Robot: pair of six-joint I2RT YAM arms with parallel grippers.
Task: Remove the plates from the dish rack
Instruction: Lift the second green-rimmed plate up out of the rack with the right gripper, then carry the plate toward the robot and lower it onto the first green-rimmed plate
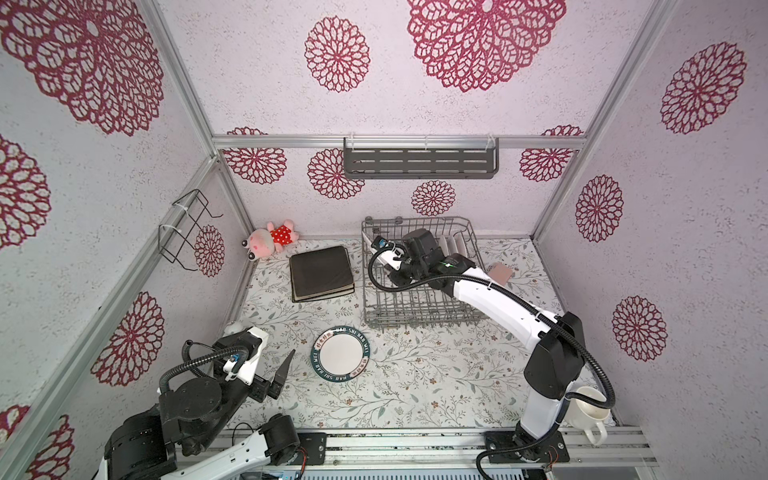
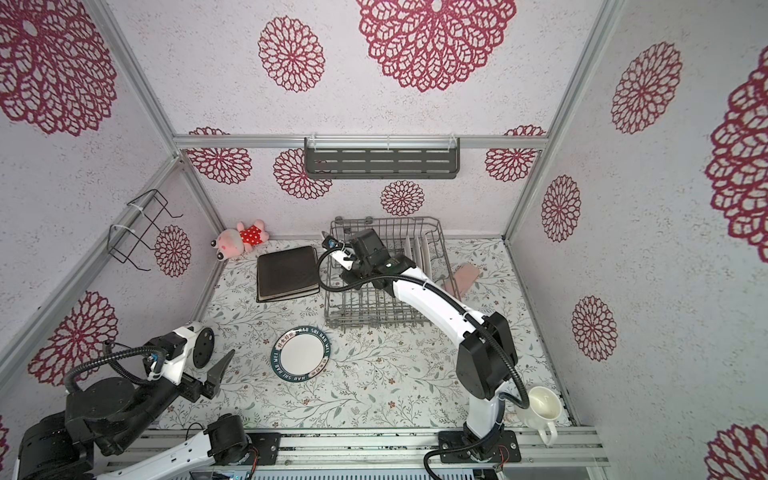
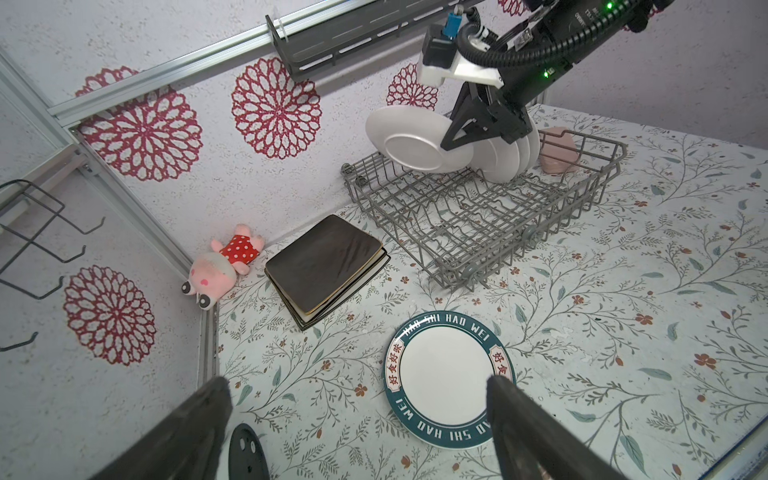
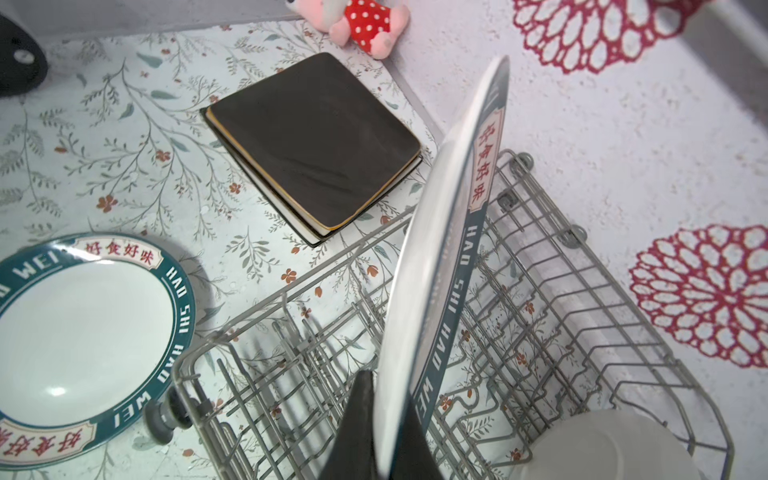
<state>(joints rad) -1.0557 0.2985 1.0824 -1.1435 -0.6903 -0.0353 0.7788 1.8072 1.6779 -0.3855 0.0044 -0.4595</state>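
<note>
Left wrist view puts my left pincer (image 3: 357,386) high over the near left part of the bench (image 1: 436,374), its fingers spread wide with nothing between them. By the far left corner, where a plush toy (image 1: 272,239) lies, a dark brown book sits flat. Between that book and the near edge, a round plate (image 1: 340,358) with a teal lettered rim lies face up on the bench. To its right, toward the far edge, stands the dish rack (image 1: 415,322), most of its tines bare. My right pincer (image 4: 388,432) reaches over the rack's far left end, clamped on the rim of a second teal-rimmed plate (image 3: 411,141), which hangs on edge and looks clear of the tines. Toward the rack's far right corner, a few white round plates (image 3: 505,164) stand in their slots, about three. A pink block (image 1: 500,272) lies just beside the rack's right wall, and a white mug (image 1: 588,409) stands at the near right corner. By my reckoning the job is not yet half done: one round plate is out, one is in hand, and the few in the rack remain.
</note>
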